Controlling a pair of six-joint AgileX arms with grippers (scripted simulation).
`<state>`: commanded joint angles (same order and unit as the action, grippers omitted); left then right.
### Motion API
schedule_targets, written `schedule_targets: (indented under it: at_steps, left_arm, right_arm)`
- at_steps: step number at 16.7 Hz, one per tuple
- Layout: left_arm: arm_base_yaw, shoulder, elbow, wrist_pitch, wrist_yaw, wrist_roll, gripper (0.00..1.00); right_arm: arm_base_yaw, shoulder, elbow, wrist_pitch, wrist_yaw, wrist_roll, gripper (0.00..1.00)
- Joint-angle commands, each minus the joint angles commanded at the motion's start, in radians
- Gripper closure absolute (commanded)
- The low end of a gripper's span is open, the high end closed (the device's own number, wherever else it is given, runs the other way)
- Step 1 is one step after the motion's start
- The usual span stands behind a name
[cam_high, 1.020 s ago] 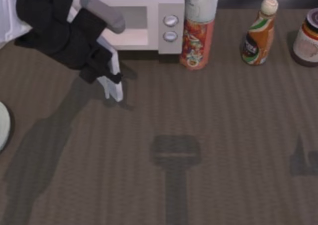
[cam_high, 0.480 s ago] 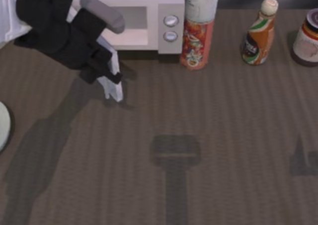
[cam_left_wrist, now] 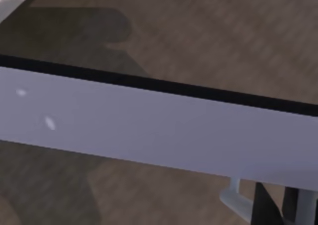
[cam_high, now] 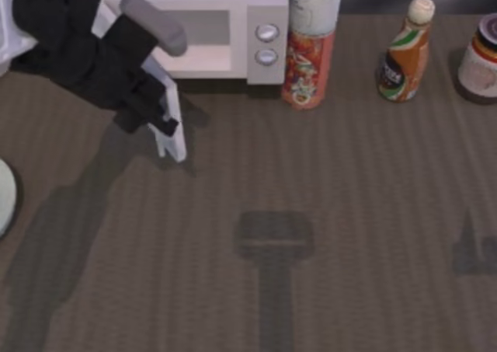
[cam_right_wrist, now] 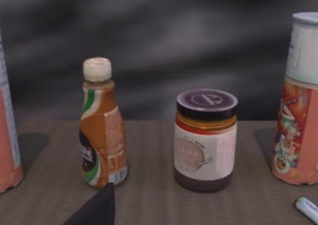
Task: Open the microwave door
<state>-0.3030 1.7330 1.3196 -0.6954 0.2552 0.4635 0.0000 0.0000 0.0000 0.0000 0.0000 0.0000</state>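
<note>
While the microwave door (cam_high: 172,127) stands swung out from the microwave (cam_high: 203,27) at the table's 11 o'clock, the left gripper (cam_high: 159,121) is at the door's handle, with the right gripper's jaw state impossible to tell.

My left gripper (cam_high: 161,120) sits at the microwave door (cam_high: 172,127). The door stands swung out from the microwave (cam_high: 210,26), edge-on toward the table (cam_high: 326,212).
</note>
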Motion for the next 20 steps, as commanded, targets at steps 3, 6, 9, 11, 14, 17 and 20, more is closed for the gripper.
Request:
schedule_targets:
  at_steps: [3,6,9,11,14,17,20]
  left_arm:
    - [0.034,-0.010,-0.011,-0.023,0.037,0.080,1.00]
    - [0.046,-0.018,-0.012,-0.028,0.052,0.111,1.00]
    - [0.046,-0.018,-0.012,-0.028,0.052,0.111,1.00]
    - [0.046,-0.018,-0.012,-0.028,0.052,0.111,1.00]
    - [0.046,-0.018,-0.012,-0.028,0.052,0.111,1.00]
    - [0.046,-0.018,-0.012,-0.028,0.052,0.111,1.00]
    - [0.046,-0.018,-0.012,-0.028,0.052,0.111,1.00]
  right_arm:
    - [0.000,0.000,0.000,0.000,0.000,0.000,0.00]
    - [0.000,0.000,0.000,0.000,0.000,0.000,0.00]
    - [0.000,0.000,0.000,0.000,0.000,0.000,0.00]
    - [0.000,0.000,0.000,0.000,0.000,0.000,0.00]
    - [0.000,0.000,0.000,0.000,0.000,0.000,0.00]
    - [0.000,0.000,0.000,0.000,0.000,0.000,0.00]
    - [0.000,0.000,0.000,0.000,0.000,0.000,0.00]
